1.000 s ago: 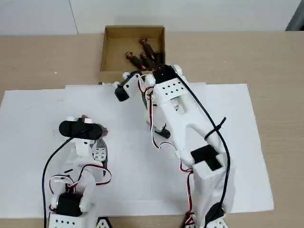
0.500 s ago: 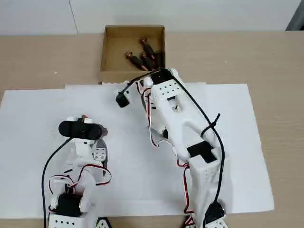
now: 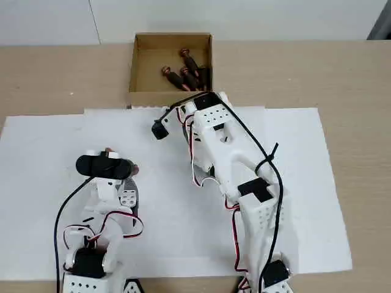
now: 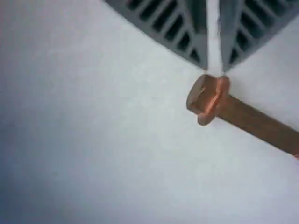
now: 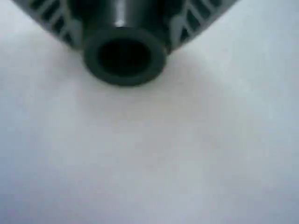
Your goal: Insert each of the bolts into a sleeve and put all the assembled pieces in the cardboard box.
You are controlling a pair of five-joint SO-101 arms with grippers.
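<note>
The left arm [image 3: 101, 207] sits low over the near-left part of the large white paper sheet [image 3: 55, 146] that covers the light wooden table [image 3: 354, 73]. In its wrist view the left gripper [image 4: 214, 60] has its grey ribbed fingers [image 4: 180, 28] drawn almost together, with only a thin slit between them and nothing clamped. A copper-coloured hex-head bolt [image 4: 243, 116] lies flat on the paper, its flanged head right at the fingertips and its shank pointing away from them.

Farther along, at the far edge of the sheet, stands the open brown cardboard box [image 3: 146, 58] on the bare table. Several dark assembled pieces [image 3: 186, 72] with copper heads lie bunched toward its right side.

The right arm [image 3: 244, 177] stretches from the near edge across the paper, and its head ends just short of the box's near wall. In its wrist view the right gripper [image 5: 124, 23] is closed on a black cylindrical sleeve [image 5: 125, 78] – held between the ribbed fingers, with the open bore facing the camera and white paper behind it.
</note>
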